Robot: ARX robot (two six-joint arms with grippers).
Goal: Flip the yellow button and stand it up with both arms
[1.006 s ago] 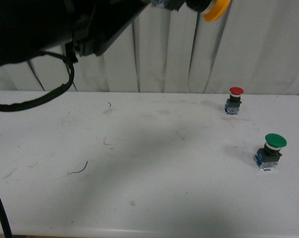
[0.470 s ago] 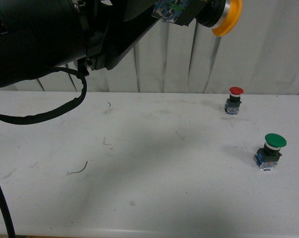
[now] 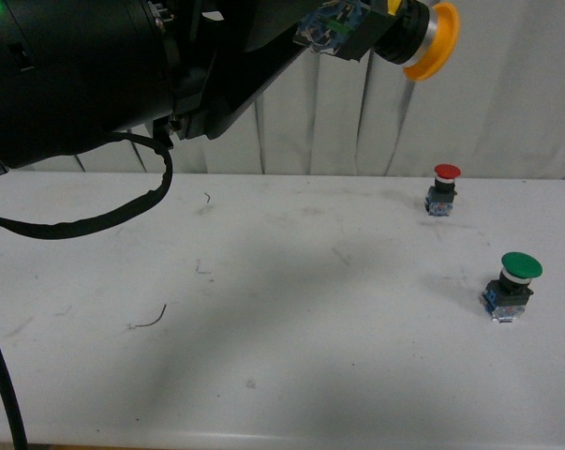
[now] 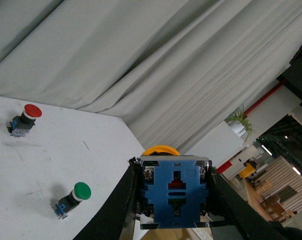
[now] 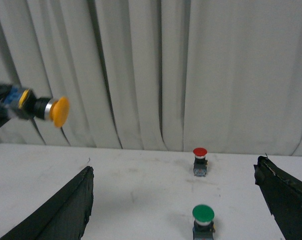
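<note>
1. The left pincer (image 4: 175, 200) is clamped on the blue-and-clear base of the yellow button (image 3: 424, 39), one finger against each flat side of the block
2. The yellow button lies sideways in the air, high above the green button (image 3: 512, 281) and off to its left, with its cap turned toward the green button's side
3. The right pincer (image 5: 173, 167) is spread wide and holds nothing; it faces the green button, and the red button (image 5: 199, 160) stands beyond that on the table (image 3: 263, 309)
4. The yellow button looks light, rigid and hard; its domed cap is probably slick, so the black collar or the block's free faces seem the safer second hold
5. The wide cap likely makes it top-heavy, so it may tip unless it is set squarely on its base
</note>
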